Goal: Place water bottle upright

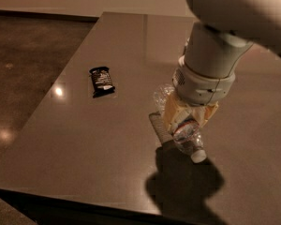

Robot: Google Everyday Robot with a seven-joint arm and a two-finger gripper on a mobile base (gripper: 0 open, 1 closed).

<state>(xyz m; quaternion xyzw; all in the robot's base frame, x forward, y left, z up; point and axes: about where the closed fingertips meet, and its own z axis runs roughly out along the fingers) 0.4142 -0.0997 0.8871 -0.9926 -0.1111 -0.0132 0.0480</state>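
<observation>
Dark brown polished tabletop [98, 144] fills most of the view, with a glossy concrete floor [28, 50] to the left. A small black rectangular snack wrapper [101, 81] lies flat on the table's left half, well apart from the arm. At right, the robot's white arm reaches down, and its gripper [182, 124] with pale yellow fingers is clamped around a small clear ribbed plastic water bottle [189, 139]. That bottle is tilted, its white cap [198, 156] pointing toward the near right, just above its shadow; whether the cap touches the table cannot be told.
</observation>
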